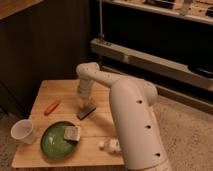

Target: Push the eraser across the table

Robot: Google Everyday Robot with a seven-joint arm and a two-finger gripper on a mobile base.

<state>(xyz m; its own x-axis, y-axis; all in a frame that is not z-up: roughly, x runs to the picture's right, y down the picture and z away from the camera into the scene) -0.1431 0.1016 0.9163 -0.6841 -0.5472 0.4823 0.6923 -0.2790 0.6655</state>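
Observation:
The eraser (86, 110), a small flat dark block with a lighter edge, lies near the middle of the light wooden table (60, 90). My white arm reaches over the table from the right. My gripper (83, 103) hangs down from the wrist directly above the eraser's far end, at or just above it. The orange carrot-like thing (51, 107) lies to the left of the eraser.
A green plate (54, 141) with a pale square sponge-like block (71, 133) sits at the front. A white cup (23, 132) stands at the front left. A small white object (109, 145) lies by the arm's base. Dark shelving stands behind the table.

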